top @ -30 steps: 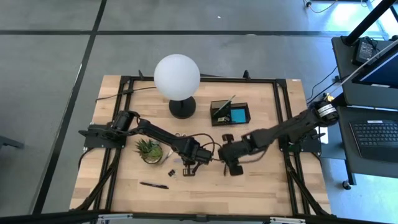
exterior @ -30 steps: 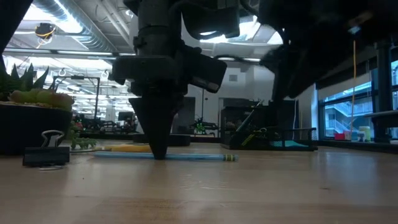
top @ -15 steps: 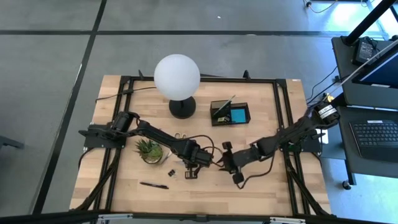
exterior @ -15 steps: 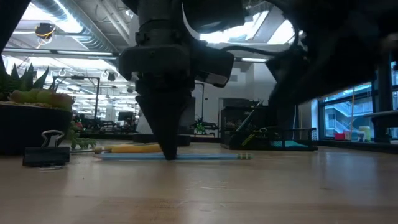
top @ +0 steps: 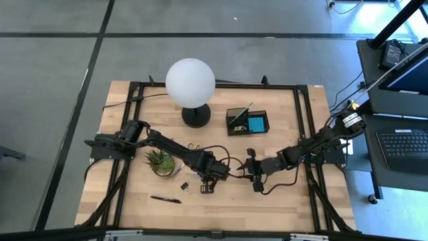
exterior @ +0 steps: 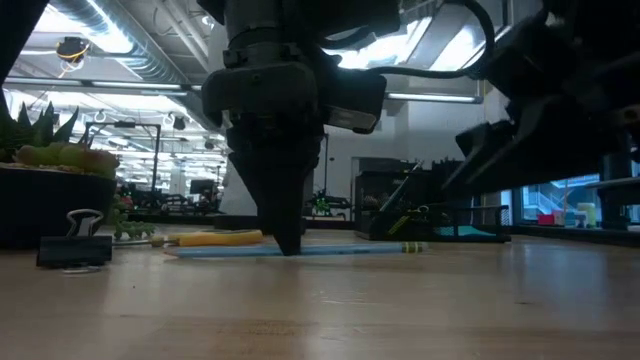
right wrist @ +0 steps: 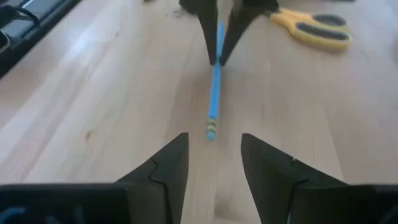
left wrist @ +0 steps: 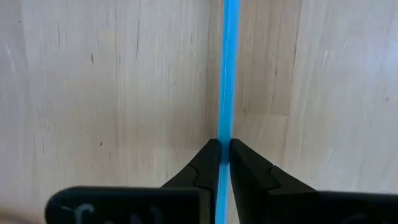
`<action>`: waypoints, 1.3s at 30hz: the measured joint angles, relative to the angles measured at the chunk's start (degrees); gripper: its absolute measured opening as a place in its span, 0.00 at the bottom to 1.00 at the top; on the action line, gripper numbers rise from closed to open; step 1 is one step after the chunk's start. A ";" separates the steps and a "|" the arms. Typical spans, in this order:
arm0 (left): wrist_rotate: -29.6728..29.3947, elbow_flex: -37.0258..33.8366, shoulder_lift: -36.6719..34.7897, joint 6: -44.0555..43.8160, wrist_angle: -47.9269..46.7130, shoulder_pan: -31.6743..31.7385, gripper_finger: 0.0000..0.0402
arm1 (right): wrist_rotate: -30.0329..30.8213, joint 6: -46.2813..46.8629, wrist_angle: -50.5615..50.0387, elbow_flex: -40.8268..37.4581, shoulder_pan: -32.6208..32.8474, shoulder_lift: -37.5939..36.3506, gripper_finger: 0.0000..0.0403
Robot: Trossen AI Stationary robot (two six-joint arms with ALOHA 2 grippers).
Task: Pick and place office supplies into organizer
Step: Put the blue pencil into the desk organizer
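The left gripper (left wrist: 224, 152) stands with its tips down on the wooden table (top: 281, 201), and its two fingers are pressed on a blue pencil (left wrist: 227, 68). The pencil lies flat on the table and passes between the fingertips, so the claw is nearly closed and has the pencil in its grip. In the low view the same gripper (exterior: 287, 245) points straight down, and the pencil (exterior: 340, 251) runs out from it on both sides, with its eraser end toward the right arm.

The right gripper (right wrist: 214, 155) hangs low just beyond that eraser end, facing the left claw. Its fingers are parted about halfway and hold nothing; the pencil end (right wrist: 212, 129) lies just in front of the gap, not between the fingers.

The yellow-handled scissors (right wrist: 314, 26) lie on the table just behind the left claw. A black binder clip (exterior: 74, 246) sits near its other side, beside the potted plant (top: 161, 161). A black pen (top: 165, 199) lies apart, toward the front edge.

The organizer (top: 247, 121) stands well beyond both grippers, next to the globe lamp (top: 190, 82), with a blue pad (top: 255, 124) already inside.
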 joint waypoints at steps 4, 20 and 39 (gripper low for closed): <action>-0.97 0.00 0.00 0.00 0.01 -0.01 0.07 | 0.11 1.11 0.47 -0.43 0.02 0.00 0.37; -3.16 0.00 0.00 0.01 0.28 0.00 0.07 | 2.06 -0.98 11.19 -0.80 0.00 8.63 0.37; -3.14 -0.02 0.00 0.01 3.10 0.00 0.07 | 3.53 -2.16 18.31 2.38 -0.09 18.21 0.37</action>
